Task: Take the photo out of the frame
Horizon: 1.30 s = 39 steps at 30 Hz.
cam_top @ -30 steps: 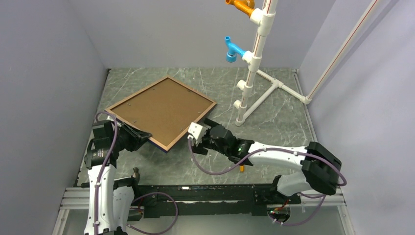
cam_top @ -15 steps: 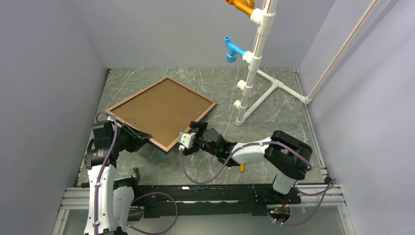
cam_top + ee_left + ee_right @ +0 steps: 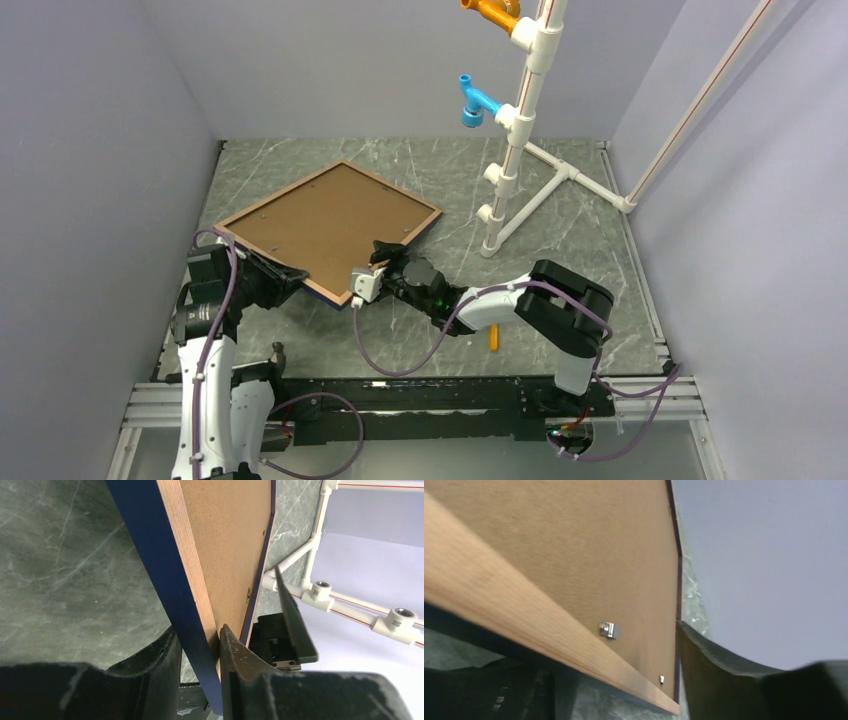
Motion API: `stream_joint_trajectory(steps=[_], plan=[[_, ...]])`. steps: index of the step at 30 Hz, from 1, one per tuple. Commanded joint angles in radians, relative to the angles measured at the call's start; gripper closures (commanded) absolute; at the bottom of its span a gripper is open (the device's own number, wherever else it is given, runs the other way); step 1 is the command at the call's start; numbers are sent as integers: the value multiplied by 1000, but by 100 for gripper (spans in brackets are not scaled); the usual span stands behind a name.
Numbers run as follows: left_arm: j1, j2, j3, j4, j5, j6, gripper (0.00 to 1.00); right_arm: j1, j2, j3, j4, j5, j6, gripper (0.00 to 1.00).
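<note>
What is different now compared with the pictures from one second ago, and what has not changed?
The right gripper slid left along the near-right edge of the frame toward its near corner, the arm folding in. Its fingers now straddle that edge; a firm grip is not clear. The left gripper stays clamped on the near-left edge, and the frame stays back side up.

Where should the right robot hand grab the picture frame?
Probably by the thin near-right rim of the frame, coming from the front. It lies back-up with that edge raised, so the right end effector can put one finger over, one under.
</note>
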Motion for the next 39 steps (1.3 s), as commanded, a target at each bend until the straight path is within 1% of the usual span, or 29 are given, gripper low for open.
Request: stream_joint_trajectory(steps=[1, 4, 5, 8, 9, 10, 12, 14, 15, 16, 17, 18, 19, 22, 27, 29, 30, 32, 35, 39], plan=[[-3, -11, 83, 10, -37, 55, 100, -4, -8, 52, 24, -42, 10, 43], [-3, -7, 107, 10, -29, 51, 100, -4, -22, 50, -5, -67, 15, 57], [-3, -6, 112, 17, -19, 51, 97, -4, -25, 49, -5, -67, 15, 59], [-2, -14, 118, 34, 0, 46, 81, -4, -29, 52, -8, -66, 30, 67], [-2, -18, 119, 38, 6, 44, 74, -3, -31, 56, -14, -65, 37, 70], [-2, -23, 125, 41, 10, 44, 62, -4, -34, 58, -16, -67, 44, 72], [-3, -37, 144, 40, 5, 54, 46, -3, -47, 66, -27, -75, 63, 76], [-3, -49, 191, 18, -26, 81, 22, -3, -61, 81, -57, -83, 85, 80], [-3, -53, 226, 3, -49, 100, 13, -5, -70, 88, -72, -87, 99, 83], [-2, -55, 265, -17, -75, 120, 5, -4, -78, 100, -91, -93, 112, 86], [-2, -59, 302, -40, -106, 140, 1, -5, -86, 110, -115, -98, 127, 91], [-2, -64, 342, -60, -144, 157, 1, -7, -93, 122, -137, -107, 144, 97], [-2, -68, 377, -80, -171, 170, 0, -11, -101, 132, -156, -118, 160, 100], [-2, -88, 474, -114, -254, 199, 1, -21, -124, 157, -204, -132, 216, 100], [-2, -95, 599, -174, -350, 246, 0, -33, -221, 157, -200, -127, 369, 100], [-2, -99, 617, -184, -366, 257, 1, -45, -254, 184, -238, -133, 461, 100], [-2, -102, 619, -186, -370, 260, 1, -53, -266, 207, -273, -169, 496, 100], [-3, -105, 618, -190, -368, 261, 1, -69, -276, 252, -303, -194, 563, 100], [-3, -113, 613, -190, -364, 259, 1, -98, -261, 356, -411, -225, 700, 100], [-4, -115, 620, -204, -382, 269, 1, -150, -234, 440, -450, -290, 859, 100]])
